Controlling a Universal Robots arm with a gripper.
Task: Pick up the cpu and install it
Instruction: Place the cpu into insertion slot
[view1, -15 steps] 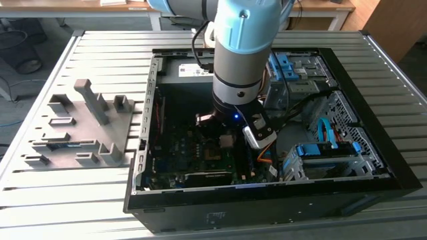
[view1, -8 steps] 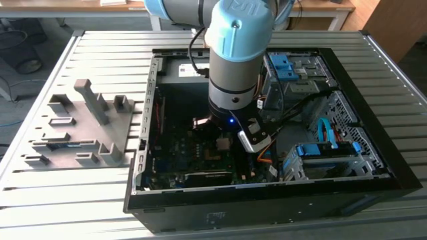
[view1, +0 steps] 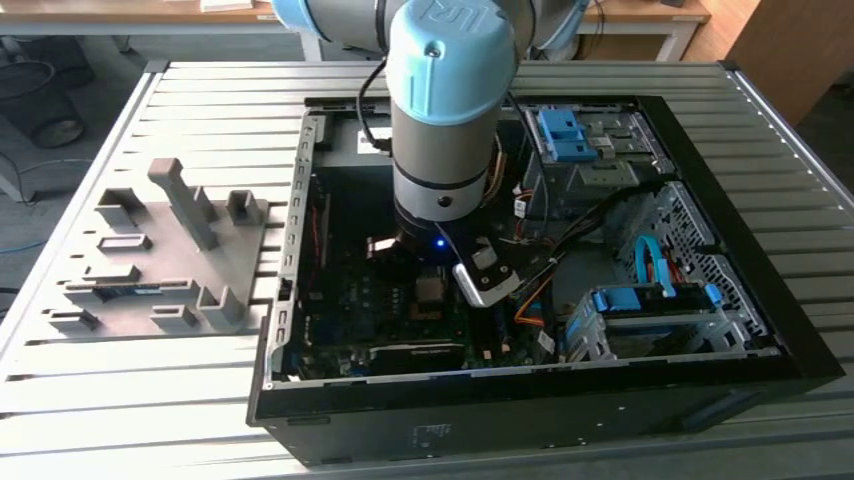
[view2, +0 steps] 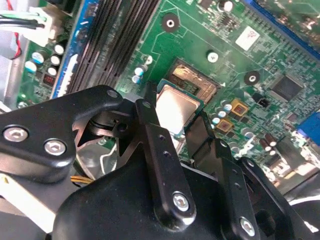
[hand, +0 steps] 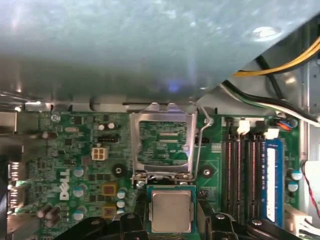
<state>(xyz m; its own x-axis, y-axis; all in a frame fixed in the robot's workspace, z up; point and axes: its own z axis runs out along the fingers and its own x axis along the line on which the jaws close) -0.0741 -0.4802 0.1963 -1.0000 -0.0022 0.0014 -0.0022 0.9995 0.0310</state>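
– Cpu (hand: 171, 211) first: where is it?
– Low over the green motherboard (hand: 65, 145), between the black fingers (view2: 155, 145) of the claw (view2: 175, 112), silvery top facing up.
– So the claw is pinching it?
– Yes. In both wrist views a finger presses on each of two opposite edges of the cpu.
– And the socket?
– In the second wrist view the dark socket recess (view2: 197, 82) shows just beyond the cpu, which covers part of it. I cannot tell whether they touch. In the first wrist view the metal frame (hand: 162, 118) stands open just beside the cpu, with the memory slots (hand: 245, 175) near.
– The wider scene?
– In the exterior view the arm (view1: 447, 120) reaches down into the open computer case (view1: 747, 300) on a slatted table (view1: 200, 90). A grey fixture block (view1: 160, 260) sits at the exterior view's left.
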